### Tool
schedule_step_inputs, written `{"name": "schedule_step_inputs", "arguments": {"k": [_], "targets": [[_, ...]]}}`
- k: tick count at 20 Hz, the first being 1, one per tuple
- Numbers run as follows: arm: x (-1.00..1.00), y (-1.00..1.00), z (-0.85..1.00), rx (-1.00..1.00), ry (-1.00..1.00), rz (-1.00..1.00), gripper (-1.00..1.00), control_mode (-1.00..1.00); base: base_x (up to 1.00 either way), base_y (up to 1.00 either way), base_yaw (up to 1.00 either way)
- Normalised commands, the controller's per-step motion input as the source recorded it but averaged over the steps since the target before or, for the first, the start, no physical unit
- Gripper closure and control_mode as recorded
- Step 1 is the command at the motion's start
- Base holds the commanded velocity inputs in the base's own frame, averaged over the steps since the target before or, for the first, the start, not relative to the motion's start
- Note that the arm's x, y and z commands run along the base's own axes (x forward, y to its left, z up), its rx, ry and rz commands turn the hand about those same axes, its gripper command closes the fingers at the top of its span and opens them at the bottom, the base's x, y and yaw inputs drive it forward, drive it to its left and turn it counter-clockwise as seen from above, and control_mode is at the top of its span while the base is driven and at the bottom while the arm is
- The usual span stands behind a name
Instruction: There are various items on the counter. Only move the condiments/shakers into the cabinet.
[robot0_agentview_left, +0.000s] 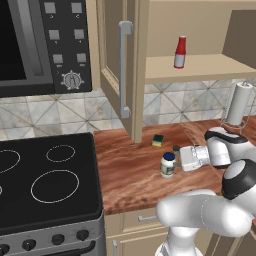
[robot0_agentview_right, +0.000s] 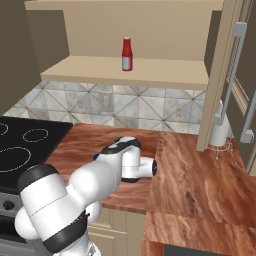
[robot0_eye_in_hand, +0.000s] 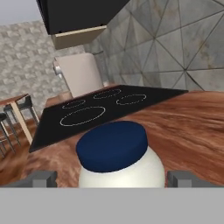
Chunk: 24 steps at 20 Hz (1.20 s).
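Note:
A white jar with a dark blue lid (robot0_agentview_left: 168, 165) stands on the reddish-brown counter (robot0_agentview_left: 130, 175), near its front edge. My gripper (robot0_agentview_left: 176, 161) lies level just right of it and points at it. In the hand view the jar (robot0_eye_in_hand: 118, 159) sits close up between the two fingertips (robot0_eye_in_hand: 41, 178), and the gripper (robot0_eye_in_hand: 113, 178) is open, its fingers clear of the jar's sides. The red squeeze bottle (robot0_agentview_left: 179, 52) stands upright on the shelf of the open cabinet (robot0_agentview_left: 200, 67), also visible as the bottle (robot0_agentview_right: 127, 54).
A green-and-yellow sponge (robot0_agentview_left: 158, 140) lies behind the jar near the open cabinet door (robot0_agentview_left: 125, 70). A paper towel roll (robot0_agentview_left: 239, 104) stands at the back right. The black stovetop (robot0_agentview_left: 45, 180) borders the counter on the left, under a microwave (robot0_agentview_left: 45, 45).

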Motion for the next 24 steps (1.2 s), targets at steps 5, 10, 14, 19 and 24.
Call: {"name": "schedule_step_inputs", "arguments": {"k": [5,10,14,19,24], "targets": [[0.0,0.11,0.0,0.0,0.0,0.0,-1.0,-1.0,0.0,0.0,0.0],[0.0,0.17,0.0,-0.03,0.0,0.0,-1.0,-1.0,0.0,0.0,0.0],[0.0,0.11,0.0,-0.01,0.0,0.0,-1.0,-1.0,0.0,0.0,0.0],[0.0,0.06,0.0,-0.01,0.0,0.0,-1.0,-1.0,0.0,0.0,0.0],[0.0,0.0,0.0,0.0,0.0,0.0,1.0,-1.0,0.0,0.0,0.0]]}}
